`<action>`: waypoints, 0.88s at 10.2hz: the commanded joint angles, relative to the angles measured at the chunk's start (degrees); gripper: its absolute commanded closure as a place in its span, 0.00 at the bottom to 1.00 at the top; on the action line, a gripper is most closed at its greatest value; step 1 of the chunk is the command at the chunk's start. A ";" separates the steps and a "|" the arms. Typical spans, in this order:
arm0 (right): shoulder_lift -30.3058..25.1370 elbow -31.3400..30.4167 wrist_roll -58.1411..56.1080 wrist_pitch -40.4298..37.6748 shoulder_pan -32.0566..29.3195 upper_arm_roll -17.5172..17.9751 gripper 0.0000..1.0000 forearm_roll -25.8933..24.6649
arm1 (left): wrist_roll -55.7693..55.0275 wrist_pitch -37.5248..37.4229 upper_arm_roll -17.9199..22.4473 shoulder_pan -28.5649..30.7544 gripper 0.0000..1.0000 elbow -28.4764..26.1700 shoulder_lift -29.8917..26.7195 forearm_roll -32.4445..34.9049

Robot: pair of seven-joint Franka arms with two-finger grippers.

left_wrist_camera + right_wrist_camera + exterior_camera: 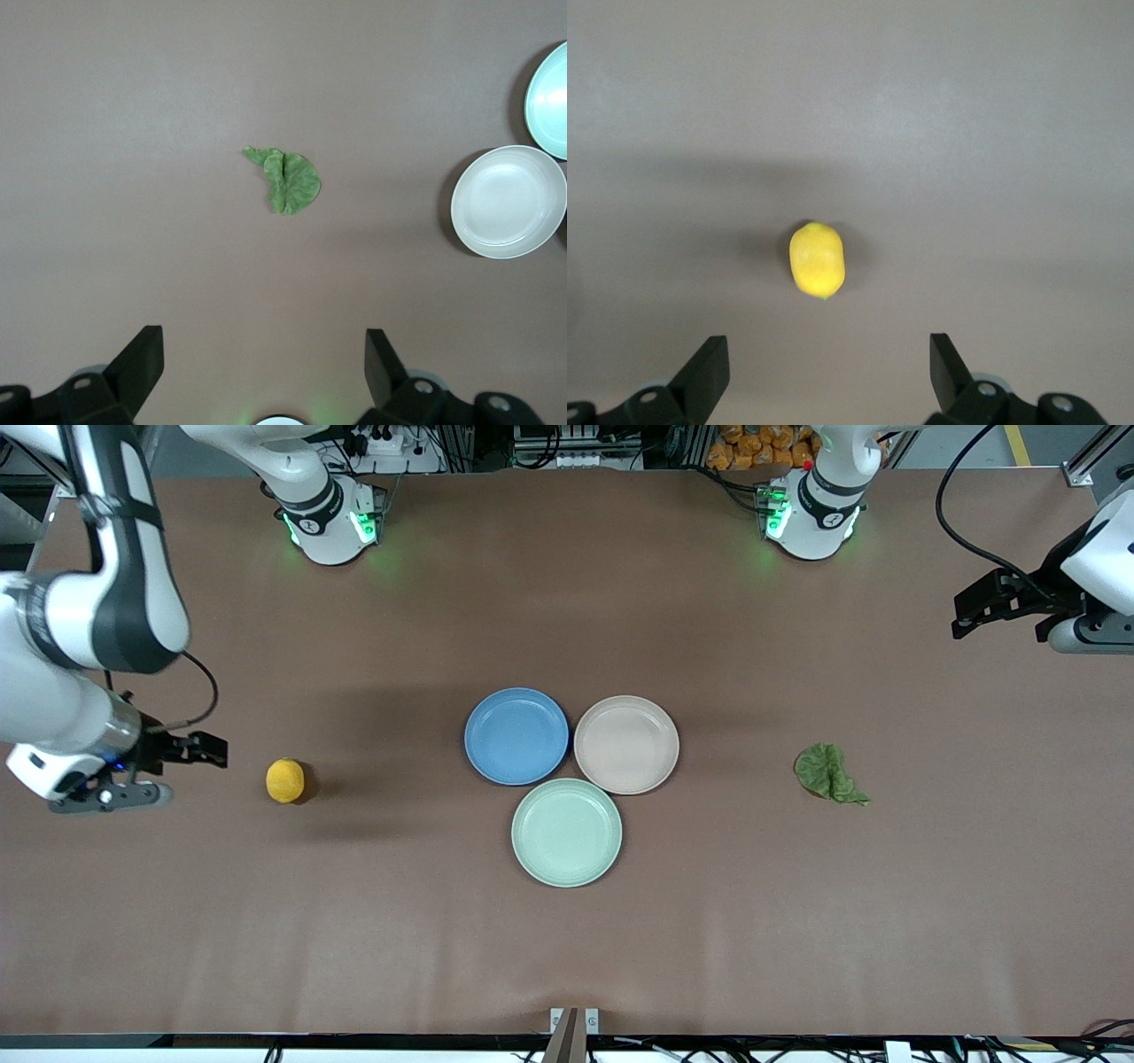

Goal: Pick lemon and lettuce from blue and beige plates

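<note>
Pointing frontward, lettuce [828,773] tip

Matt brown table [567,957], paper-like, faintly creased. Smooth, slightly glossy plastic-looking plates: blue [516,736], beige [626,745], mint [567,833]. Dimpled, dull-sheened lemon [285,780]. Wrinkled, matt lettuce [827,773]. Matt black plastic fingers [142,365]; glossy white arm shells [106,558].

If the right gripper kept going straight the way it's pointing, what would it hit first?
Probably the lemon. The right gripper is open and points toward it, and the right wrist view shows the lemon centred between the fingers. Its height over the table is unclear, so it might pass above.
</note>
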 commanded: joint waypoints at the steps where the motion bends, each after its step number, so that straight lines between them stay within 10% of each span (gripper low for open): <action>1: -3.24 2.10 -0.74 -6.53 -1.81 1.68 0.00 1.59 | 1.44 0.28 -0.78 1.00 0.00 -0.93 -1.03 -1.05; 9: -6.23 12.30 -0.91 -20.10 -2.60 1.59 0.00 1.68 | 1.53 1.25 -0.69 1.26 0.00 0.03 -0.15 -1.23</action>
